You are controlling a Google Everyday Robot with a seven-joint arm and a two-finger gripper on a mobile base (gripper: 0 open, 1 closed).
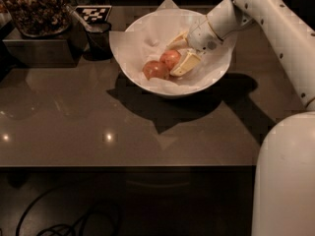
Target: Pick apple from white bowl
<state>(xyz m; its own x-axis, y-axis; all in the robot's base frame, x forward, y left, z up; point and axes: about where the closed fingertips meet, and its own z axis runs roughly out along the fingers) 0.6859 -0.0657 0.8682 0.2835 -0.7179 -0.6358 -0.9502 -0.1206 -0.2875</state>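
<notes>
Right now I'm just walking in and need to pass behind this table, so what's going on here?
The robot's arm reaches into the white bowl on the table. Its end effector is down inside, closing, with its fingers either side of the apple, which is not lifted yet. A second apple lies beside it on the paper lining.

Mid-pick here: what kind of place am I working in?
Probably a break-room or kitchen counter, though I can't be sure: a dark polished countertop, a clear container of brown snacks at the back left, and a large white paper-lined bowl, with the robot's hand inside it.
</notes>
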